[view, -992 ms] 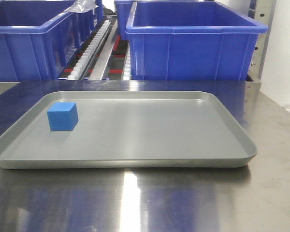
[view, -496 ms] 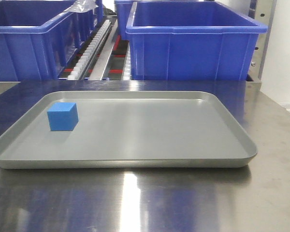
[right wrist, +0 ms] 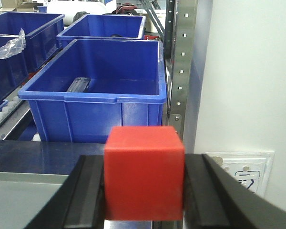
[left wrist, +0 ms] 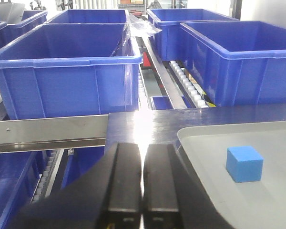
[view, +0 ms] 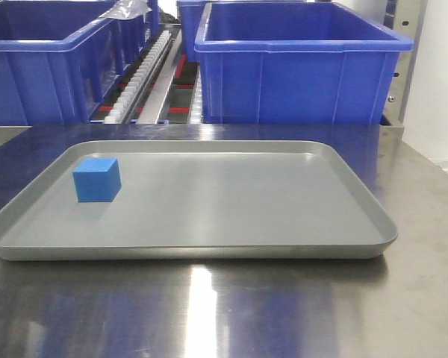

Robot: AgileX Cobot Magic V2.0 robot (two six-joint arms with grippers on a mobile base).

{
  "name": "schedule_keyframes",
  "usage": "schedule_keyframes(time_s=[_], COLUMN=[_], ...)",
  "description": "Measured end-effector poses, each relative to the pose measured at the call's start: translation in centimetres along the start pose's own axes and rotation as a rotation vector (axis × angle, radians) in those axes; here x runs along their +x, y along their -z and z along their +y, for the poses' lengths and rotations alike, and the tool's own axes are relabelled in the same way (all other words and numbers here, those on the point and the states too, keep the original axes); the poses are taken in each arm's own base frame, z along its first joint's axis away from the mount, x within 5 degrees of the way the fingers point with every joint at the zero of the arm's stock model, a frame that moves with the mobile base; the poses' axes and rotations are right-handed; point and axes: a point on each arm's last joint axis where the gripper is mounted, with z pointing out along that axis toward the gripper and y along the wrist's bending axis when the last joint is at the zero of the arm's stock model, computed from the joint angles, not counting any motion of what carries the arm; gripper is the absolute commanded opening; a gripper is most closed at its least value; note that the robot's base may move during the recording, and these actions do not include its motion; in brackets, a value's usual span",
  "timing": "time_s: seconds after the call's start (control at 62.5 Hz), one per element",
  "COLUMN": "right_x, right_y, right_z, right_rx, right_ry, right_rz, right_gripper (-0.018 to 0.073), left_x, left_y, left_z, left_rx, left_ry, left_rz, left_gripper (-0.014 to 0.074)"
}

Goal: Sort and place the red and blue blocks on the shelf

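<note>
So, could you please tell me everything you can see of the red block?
The red block is a plain, matte, bright red cube with softly rounded edges and no markings. It shows only in the right wrist view, upright, one face square to the camera. The right gripper clamps it, black fingers pressing its left and right sides. A blue bin stands behind it. Its back and underside are hidden.

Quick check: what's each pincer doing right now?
Left pincer: closed, empty.
Right pincer: closed on the red block.
</note>
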Motion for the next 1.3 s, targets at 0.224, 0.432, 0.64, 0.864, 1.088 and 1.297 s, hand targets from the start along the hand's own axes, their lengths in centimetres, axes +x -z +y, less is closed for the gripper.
schedule_keyframes(time_s=[0.224, 0.432, 0.64, 0.864, 1.088, 1.297], right_x=[0.0, 0.0, 0.0, 0.0, 0.0, 0.0], right_y=[0.0, 0.0, 0.0, 0.0, 0.0, 0.0], right_z=[0.0, 0.0, 0.0, 0.0, 0.0, 0.0], right_rx=[0.0, 0.0, 0.0, 0.0, 0.0, 0.0], right_ry=[0.0, 0.0, 0.0, 0.002, 0.002, 0.002], right_rz=[0.0, 0.0, 0.0, 0.0, 0.0, 0.0], right_gripper=[0.0056, 0.0056, 0.0056, 0.0056, 0.0056, 0.0056], left_x=[0.0, -0.8, -4.4, -7.2, -8.7, -9.2], left_y=[0.0, -0.1, -1.5, -5.4, -9.3, -12.5], left_z=[0.0, -0.1, -0.1, -0.1, -1.2, -3.8], left_rx=[0.0, 0.011, 0.022, 0.024, 0.104, 0.231], left_ry=[0.0, 0.023, 0.025, 0.026, 0.016, 0.007], left_rz=[0.002, 0.074, 0.192, 0.322, 0.408, 0.506], left_gripper=[0.0125, 0.0125, 0.0125, 0.0125, 0.0125, 0.0125])
